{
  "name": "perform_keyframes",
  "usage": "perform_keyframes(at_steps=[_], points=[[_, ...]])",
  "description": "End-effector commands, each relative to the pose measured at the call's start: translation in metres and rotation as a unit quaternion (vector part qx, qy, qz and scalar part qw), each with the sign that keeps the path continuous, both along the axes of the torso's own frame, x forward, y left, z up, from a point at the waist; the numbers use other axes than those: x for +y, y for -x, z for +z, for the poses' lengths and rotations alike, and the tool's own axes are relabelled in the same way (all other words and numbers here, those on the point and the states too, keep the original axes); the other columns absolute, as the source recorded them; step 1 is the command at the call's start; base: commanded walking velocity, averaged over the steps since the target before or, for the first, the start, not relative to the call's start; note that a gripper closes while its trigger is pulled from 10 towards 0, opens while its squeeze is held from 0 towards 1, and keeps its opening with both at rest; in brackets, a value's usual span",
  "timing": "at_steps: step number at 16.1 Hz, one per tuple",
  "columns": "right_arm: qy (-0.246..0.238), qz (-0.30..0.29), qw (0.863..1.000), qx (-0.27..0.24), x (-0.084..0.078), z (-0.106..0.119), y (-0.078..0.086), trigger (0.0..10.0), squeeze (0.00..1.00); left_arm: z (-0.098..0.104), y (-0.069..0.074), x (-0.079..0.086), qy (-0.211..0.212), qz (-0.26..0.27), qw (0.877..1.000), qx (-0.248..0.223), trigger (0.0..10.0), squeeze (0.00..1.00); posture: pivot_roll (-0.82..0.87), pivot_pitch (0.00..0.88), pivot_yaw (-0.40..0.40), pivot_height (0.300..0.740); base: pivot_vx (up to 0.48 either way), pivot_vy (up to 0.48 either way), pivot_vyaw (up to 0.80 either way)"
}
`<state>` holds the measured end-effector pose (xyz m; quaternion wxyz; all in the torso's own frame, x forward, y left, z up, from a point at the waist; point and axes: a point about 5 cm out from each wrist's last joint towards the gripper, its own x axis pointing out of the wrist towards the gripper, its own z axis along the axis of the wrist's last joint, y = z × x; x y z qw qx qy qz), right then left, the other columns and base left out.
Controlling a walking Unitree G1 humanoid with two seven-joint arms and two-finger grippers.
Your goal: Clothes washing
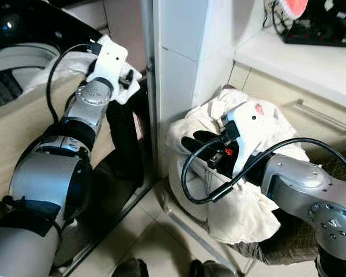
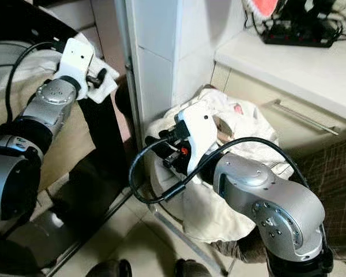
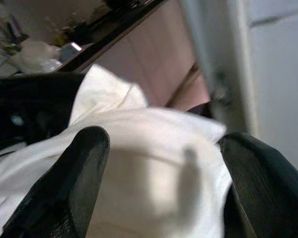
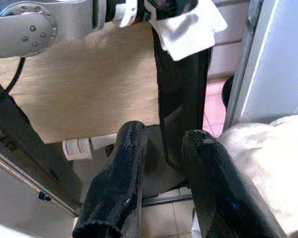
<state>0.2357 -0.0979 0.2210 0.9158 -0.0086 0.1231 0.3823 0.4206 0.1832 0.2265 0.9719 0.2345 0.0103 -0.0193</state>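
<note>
My left gripper [image 1: 128, 78] is raised by the washing machine's [image 1: 11, 63] open top, open around a white cloth [image 3: 154, 173] that lies between its fingers [image 3: 84, 163]. A long black upright stands beside the machine. My right gripper [image 1: 191, 142] is at the left edge of a heap of cream laundry [image 1: 248, 202]. Its fingers [image 4: 129, 163] stand slightly open with nothing between them, pointing toward the black upright [image 4: 181, 99].
A white tiled pillar [image 1: 179, 57] stands between the machine and the laundry heap. A brown fabric-covered seat [image 2: 334, 173] holds the heap. To the right is a white counter [image 1: 300, 63] with a black power strip [image 1: 323, 29]. The tiled floor [image 1: 150, 236] lies below.
</note>
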Motion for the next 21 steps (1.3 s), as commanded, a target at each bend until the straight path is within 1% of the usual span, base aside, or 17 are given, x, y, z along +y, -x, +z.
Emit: perform_keyframes(at_steps=[1, 4, 6, 9, 10, 13, 21], points=[[0.001, -0.005, 1.0, -0.003, -0.002, 0.001, 0.004, 10.0, 0.0, -0.008, 0.002, 0.008, -0.035, 0.02, 0.999, 0.011, 10.0, 0.0, -0.25, 0.192, 0.014, 0.74, 0.0, 0.0, 0.0], [0.006, 0.001, 1.0, -0.002, -0.001, 0.0, 0.006, 10.0, 0.0, -0.01, 0.003, 0.015, -0.106, 0.041, 0.993, 0.014, 10.0, 0.0, -0.25, 0.191, 0.022, 0.74, 0.0, 0.0, 0.0], [0.012, 0.004, 1.0, -0.003, 0.0, 0.0, 0.008, 10.0, 0.0, -0.011, 0.003, 0.015, -0.126, 0.039, 0.991, 0.021, 10.0, 0.0, -0.25, 0.185, 0.032, 0.74, 0.0, 0.0, 0.0], [0.015, 0.0, 1.0, -0.003, -0.001, 0.0, 0.008, 10.0, 0.0, -0.013, 0.004, 0.017, -0.143, 0.047, 0.988, 0.02, 10.0, 0.0, -0.26, 0.185, 0.039, 0.74, 0.0, 0.0, 0.0], [0.015, -0.002, 1.0, -0.003, -0.002, 0.0, 0.008, 10.0, 0.0, -0.013, 0.004, 0.017, -0.143, 0.049, 0.988, 0.021, 0.0, 0.0, -0.26, 0.186, 0.041, 0.74, 0.0, 0.0, 0.0], [0.016, -0.004, 1.0, -0.003, -0.002, 0.0, 0.008, 10.0, 0.0, -0.014, 0.004, 0.019, -0.14, 0.054, 0.988, 0.027, 0.0, 0.0, -0.26, 0.184, 0.044, 0.74, 0.0, 0.0, 0.0], [0.016, -0.007, 1.0, -0.003, -0.003, 0.001, 0.007, 10.0, 0.0, -0.016, 0.004, 0.021, -0.15, 0.059, 0.986, 0.035, 0.0, 0.0, -0.26, 0.178, 0.05, 0.74, 0.0, 0.0, 0.0]])
